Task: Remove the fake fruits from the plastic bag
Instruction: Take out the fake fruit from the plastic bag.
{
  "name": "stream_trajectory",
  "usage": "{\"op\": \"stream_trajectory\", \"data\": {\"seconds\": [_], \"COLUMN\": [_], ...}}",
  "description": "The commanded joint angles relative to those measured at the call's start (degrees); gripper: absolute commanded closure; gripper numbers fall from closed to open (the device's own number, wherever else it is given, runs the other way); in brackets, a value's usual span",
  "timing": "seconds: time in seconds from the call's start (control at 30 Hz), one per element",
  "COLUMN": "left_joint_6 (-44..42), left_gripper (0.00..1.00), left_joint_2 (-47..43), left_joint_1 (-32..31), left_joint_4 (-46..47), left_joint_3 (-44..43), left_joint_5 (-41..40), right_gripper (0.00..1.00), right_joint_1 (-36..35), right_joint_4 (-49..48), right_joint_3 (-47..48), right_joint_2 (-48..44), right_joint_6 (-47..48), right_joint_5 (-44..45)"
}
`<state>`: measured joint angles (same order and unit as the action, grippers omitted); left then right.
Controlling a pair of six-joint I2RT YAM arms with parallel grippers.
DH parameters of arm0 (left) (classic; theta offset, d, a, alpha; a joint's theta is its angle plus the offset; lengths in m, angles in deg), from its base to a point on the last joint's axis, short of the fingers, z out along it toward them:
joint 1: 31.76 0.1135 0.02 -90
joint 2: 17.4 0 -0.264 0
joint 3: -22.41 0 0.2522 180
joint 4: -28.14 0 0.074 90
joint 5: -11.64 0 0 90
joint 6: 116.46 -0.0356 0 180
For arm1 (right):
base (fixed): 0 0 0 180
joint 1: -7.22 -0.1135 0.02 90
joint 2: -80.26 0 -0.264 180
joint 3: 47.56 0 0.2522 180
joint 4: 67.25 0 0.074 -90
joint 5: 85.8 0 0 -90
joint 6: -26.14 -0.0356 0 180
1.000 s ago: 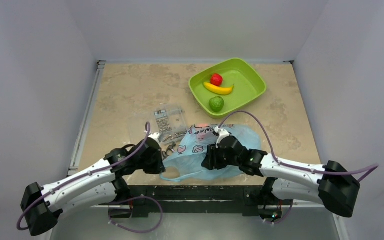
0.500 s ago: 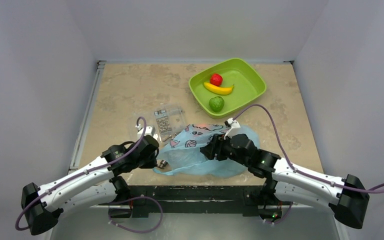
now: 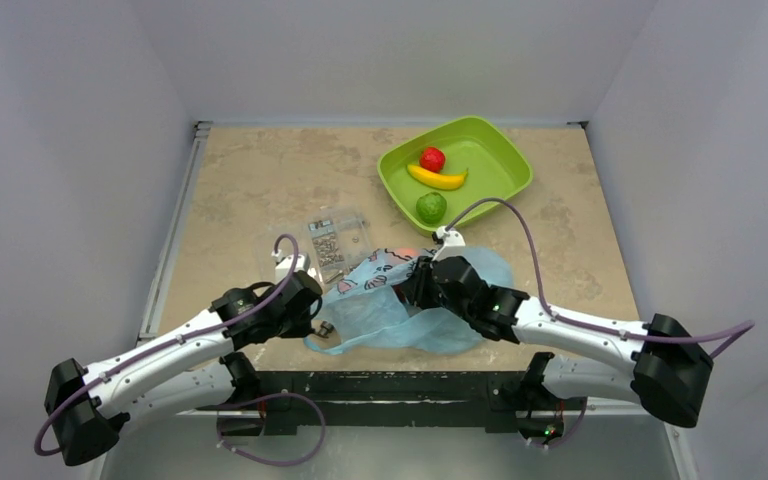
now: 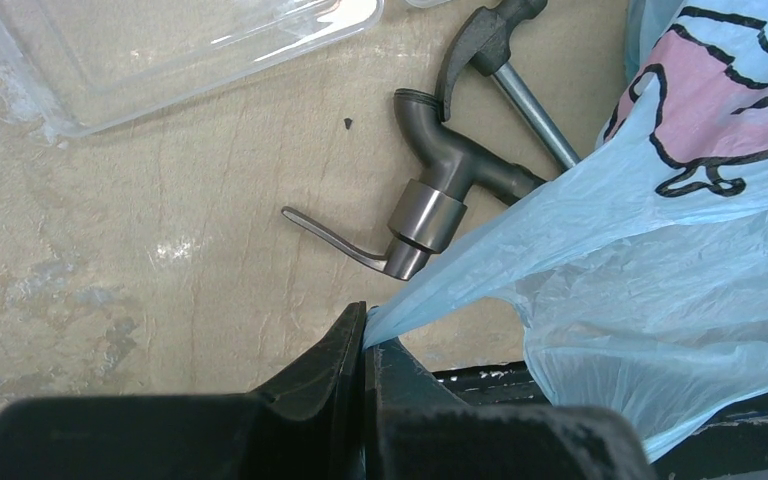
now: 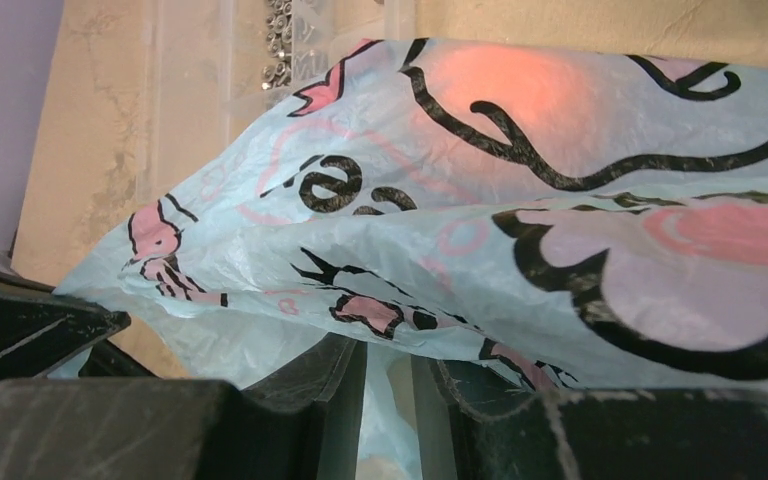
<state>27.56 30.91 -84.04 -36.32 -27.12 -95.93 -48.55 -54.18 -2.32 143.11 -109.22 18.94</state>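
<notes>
A: Left claw [image 4: 365,335], state?
B: Pinching a corner of the thin light-blue printed plastic bag [image 4: 660,250].
A: Right claw [image 5: 388,375]?
B: Part open, reaching into the bag's mouth.
A: Fruits?
B: Yellow plastic banana [image 3: 438,179], red fruit [image 3: 433,159] and green fruit [image 3: 432,207], all in the lime-green plastic tray [image 3: 505,140] beyond the bag.
A: Other items?
B: Grey metal tap fitting [image 4: 430,200], touching the bag's left edge.

Pale grey walls [image 3: 390,50] on 3 sides, beige marbled tbl top [image 3: 260,180], even light

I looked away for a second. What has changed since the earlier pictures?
The left end effector, shut on a corner of the plastic bag, drew it slightly left and away from the bases. The right end effector moved from the bag's near side toward its middle, farther from the bases. The green tray and its fruits stayed put.
</notes>
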Motion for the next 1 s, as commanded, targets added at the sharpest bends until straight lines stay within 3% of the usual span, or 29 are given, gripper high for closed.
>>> {"op": "stream_trajectory", "data": {"seconds": [0.0, 0.23, 0.37, 0.5, 0.6, 0.83, 0.97], "left_joint_6": [0.36, -0.57, -0.78, -1.4, -1.54, -1.81, -1.68], "left_gripper": [1.0, 1.0, 1.0, 1.0, 1.0, 1.0, 1.0], "left_joint_2": [-0.11, -1.24, -1.05, -0.77, -0.53, 0.84, 1.01], "left_joint_1": [-0.28, -0.29, -0.29, -0.29, -0.29, -0.29, -0.29], "left_joint_4": [0.21, 0.78, 1.64, 2.13, 2.83, 4.74, 5.19], "left_joint_3": [0.4, 0.87, 0.95, 0.96, 1.01, 1.27, 1.69], "left_joint_5": [-0.13, 0.39, 1.49, 2.17, 2.5, 4.29, 5.12], "right_gripper": [0.76, 0.66, 0.49, 0.26, 0.15, 0.12, 0.17], "right_joint_1": [-0.04, -0.04, -0.04, -0.05, -0.09, 0.0, -0.13], "right_joint_4": [-3.78, -2.49, -1.43, -3.36, -4.3, -6.81, -5.97], "right_joint_3": [4.33, 6.71, 7.48, 6.83, 6.6, 8.59, 9.83], "right_joint_2": [2.93, 10.56, 13.16, 14.25, 16.05, 21.87, 22.18], "right_joint_6": [3.76, 8.17, 11.16, 14.01, 14.39, 14.94, 14.7], "right_joint_5": [3.57, 4.44, 4.77, -0.81, -1.95, -1.68, 0.23]}}
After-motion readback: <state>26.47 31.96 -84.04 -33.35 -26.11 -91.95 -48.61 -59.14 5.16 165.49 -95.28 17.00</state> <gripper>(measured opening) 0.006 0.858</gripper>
